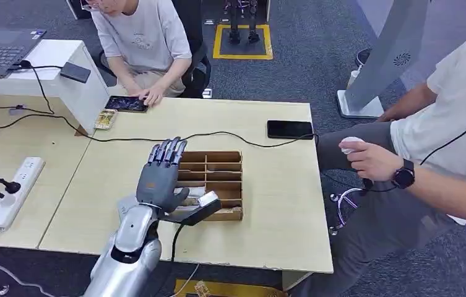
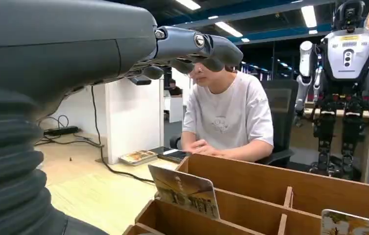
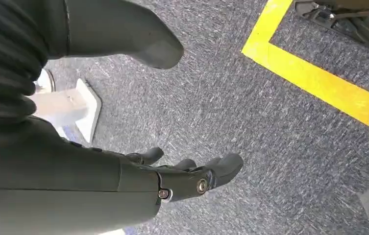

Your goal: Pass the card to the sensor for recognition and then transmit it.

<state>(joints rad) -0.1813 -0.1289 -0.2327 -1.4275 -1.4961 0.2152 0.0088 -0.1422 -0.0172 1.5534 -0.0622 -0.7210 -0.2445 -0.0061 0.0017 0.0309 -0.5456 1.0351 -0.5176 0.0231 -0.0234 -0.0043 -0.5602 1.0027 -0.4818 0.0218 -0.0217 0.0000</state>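
— Left hand (image 1: 163, 175) first, since it sits closest to us; we see it raised over the near-left corner of the wooden divider box (image 1: 210, 184), fingers straight and slightly apart, holding nothing; the left wrist view agrees, fingers (image 2: 192, 46) stretched out above the compartments.

— And the card?

— We count one card (image 2: 184, 191) standing tilted in a compartment just under the fingers; a second card (image 2: 356, 224) shows at the frame edge, in a compartment further along. Neither is touched.

— Sensor?

— We take the dark camera fixed to the left wrist, cable (image 1: 176, 238) trailing off the table (image 1: 280, 216), to be it; that is our guess, not a certainty.

— Risks, as we judge them?

— Several; the card leans against a thin divider, so a flat, wide approach could push it over or wedge it flat in the slot; the wrist camera hangs close to the box, so a descent could bump the box or snag the camera's cable; the box is light-looking and may slide if fingers catch a wall.

— Right hand?

— Right hand (image 3: 187, 171) hangs over the grey carpet (image 3: 251, 103), fingers loosely curved, empty; no concern there.

— People?

— One person seated opposite (image 1: 143, 37), another at the right with a hand (image 1: 369, 158) near the table edge; we would watch for a clash at handover.
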